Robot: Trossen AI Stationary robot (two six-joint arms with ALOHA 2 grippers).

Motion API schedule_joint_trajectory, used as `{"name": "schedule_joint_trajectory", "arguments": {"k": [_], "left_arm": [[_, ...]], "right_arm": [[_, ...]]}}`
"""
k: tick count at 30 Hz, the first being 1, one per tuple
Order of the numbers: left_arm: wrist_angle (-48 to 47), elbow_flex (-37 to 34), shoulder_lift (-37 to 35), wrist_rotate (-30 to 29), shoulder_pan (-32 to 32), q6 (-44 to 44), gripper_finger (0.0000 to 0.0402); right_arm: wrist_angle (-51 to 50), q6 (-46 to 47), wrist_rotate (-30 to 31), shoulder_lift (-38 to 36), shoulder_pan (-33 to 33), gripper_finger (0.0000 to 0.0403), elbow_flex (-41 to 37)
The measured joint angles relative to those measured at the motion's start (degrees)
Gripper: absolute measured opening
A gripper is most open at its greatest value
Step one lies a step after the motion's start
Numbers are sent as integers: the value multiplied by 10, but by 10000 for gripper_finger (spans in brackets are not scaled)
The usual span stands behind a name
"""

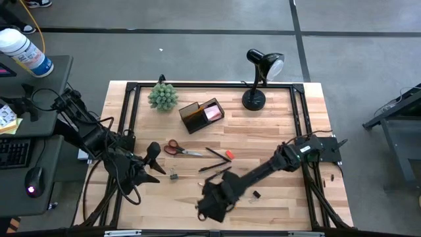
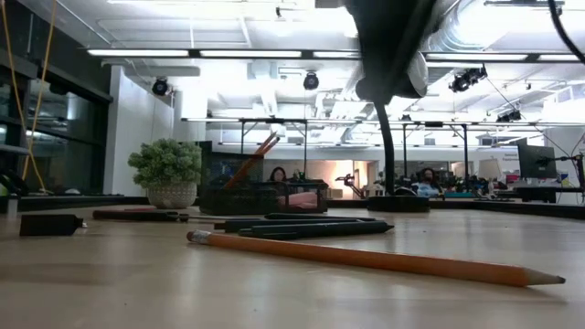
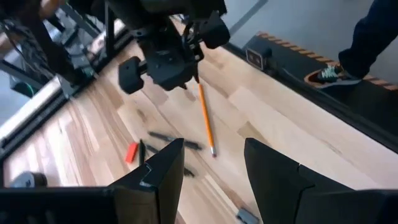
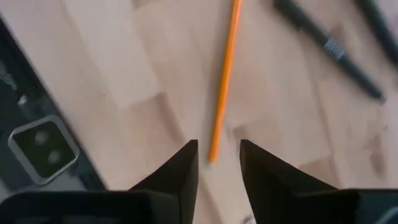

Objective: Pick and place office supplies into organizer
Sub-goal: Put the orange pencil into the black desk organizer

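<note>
A: Going left to right from the organizer (image 1: 201, 115) — what've you got?

B: Left gripper (image 1: 150, 158) waits off to the organizer's left and nearer me, fingers apart, nothing in them. Scissors (image 1: 181, 150) lie just beside it, toward the organizer.

A: And the right?

B: Right gripper (image 4: 217, 163) hangs near the table's front edge, well short of the organizer. Fingers part-way apart, empty — the orange pencil (image 4: 224, 78) lies on the wood w/ its near end right in line between the tips.

A: Axis?

B: Runs straight away from the gripper, so the fingers straddle it across the shaft. I'd judge the right arm far nearer than the left; I'd draw it back and leave the pencil on the wood.
</note>
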Motion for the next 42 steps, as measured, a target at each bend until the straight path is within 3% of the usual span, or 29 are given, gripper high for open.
{"name": "schedule_joint_trajectory", "arguments": {"k": [8,15,23,30,42], "left_arm": [[34,0,78,-8,6,61,159],[72,0,160,105,58,74,159],[149,0,213,187,139,87,159],[134,0,263,201,205,89,159],[163,0,368,218,222,68,159]], "right_arm": [[11,111,0,-3,71,112,0],[12,193,33,-3,124,112,0],[-56,208,87,-3,158,112,0],[-84,201,180,-3,192,112,0],[-86,167,295,-3,192,112,-2]]}}
